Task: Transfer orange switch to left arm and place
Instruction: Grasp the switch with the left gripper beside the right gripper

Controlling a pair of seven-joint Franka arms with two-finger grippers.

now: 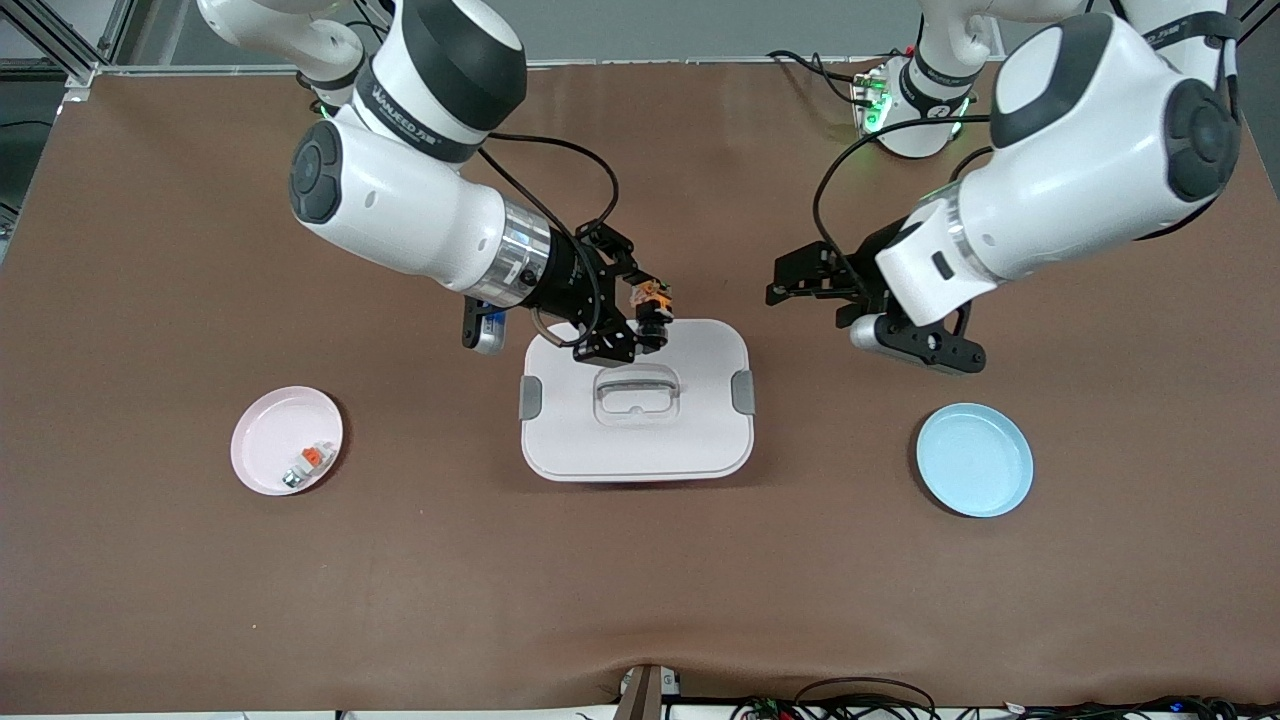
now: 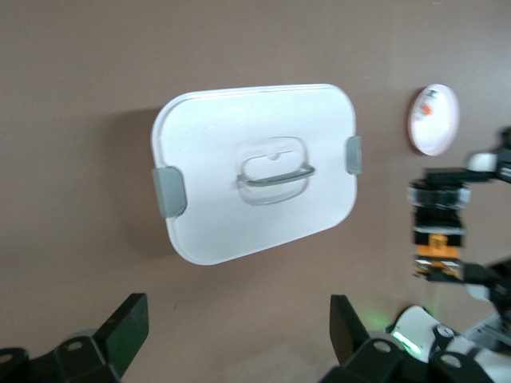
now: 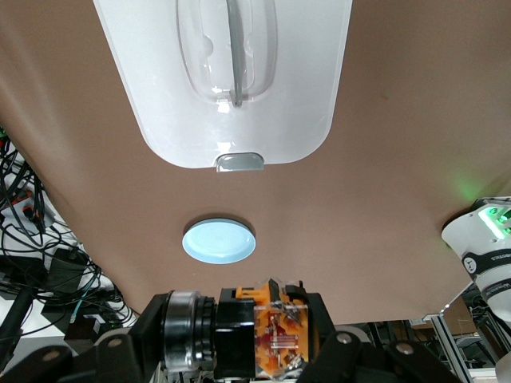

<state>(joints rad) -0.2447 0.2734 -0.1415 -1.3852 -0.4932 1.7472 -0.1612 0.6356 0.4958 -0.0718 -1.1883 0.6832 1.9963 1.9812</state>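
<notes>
The orange switch (image 1: 653, 305), black with an orange and clear end, is held by my right gripper (image 1: 640, 318), which is shut on it in the air over the edge of the white box (image 1: 690, 440) that lies farthest from the front camera. In the right wrist view the switch (image 3: 255, 335) lies crosswise between the jaws, with the box (image 3: 303, 80) below. My left gripper (image 1: 778, 282) hangs open and holds nothing, over bare table beside the box toward the left arm's end. The left wrist view shows its spread fingers (image 2: 128, 331), the box (image 2: 215, 136) and the switch (image 2: 437, 231).
A pink plate (image 1: 262, 430) lies toward the right arm's end and holds a small white-and-silver piece with an orange tab (image 1: 305, 465). A blue plate (image 1: 975, 460) lies toward the left arm's end. The box has grey side latches (image 1: 530, 398) and a lid handle.
</notes>
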